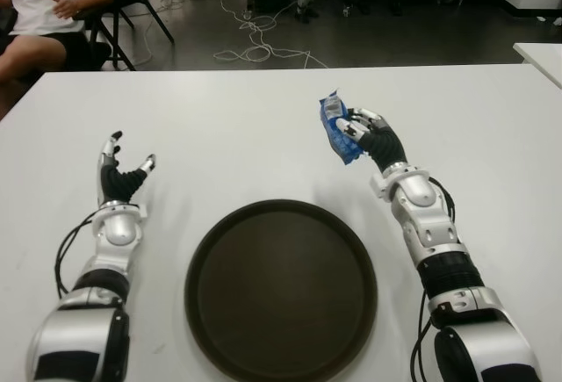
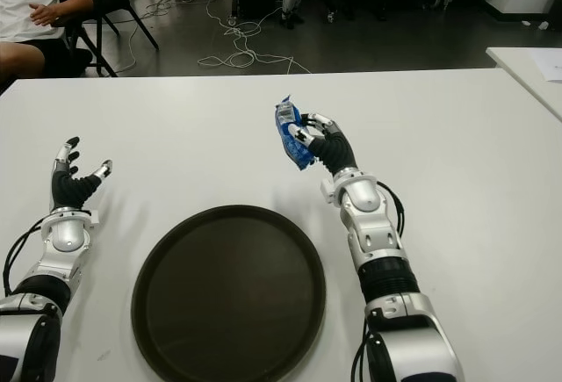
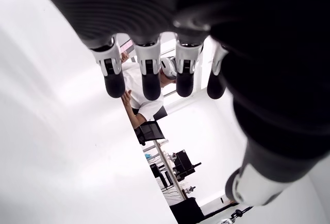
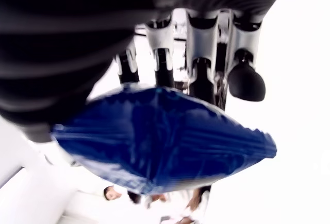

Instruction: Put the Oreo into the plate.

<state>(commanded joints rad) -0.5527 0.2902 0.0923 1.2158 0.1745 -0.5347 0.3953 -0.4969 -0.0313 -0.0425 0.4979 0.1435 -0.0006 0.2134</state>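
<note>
Oreo packet (image 1: 337, 127) in right hand (image 1: 373, 139) (aloft)

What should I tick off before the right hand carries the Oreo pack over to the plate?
1. Grip: right hand closed around the blue Oreo pack - ok.
2. Pack lifted off the table - ok.
3. Plate bare, nearer the robot than the pack - ok.
4. Left hand open, left of the plate, out of the way - ok.
5. Grip firmness - cannot tell.
</note>
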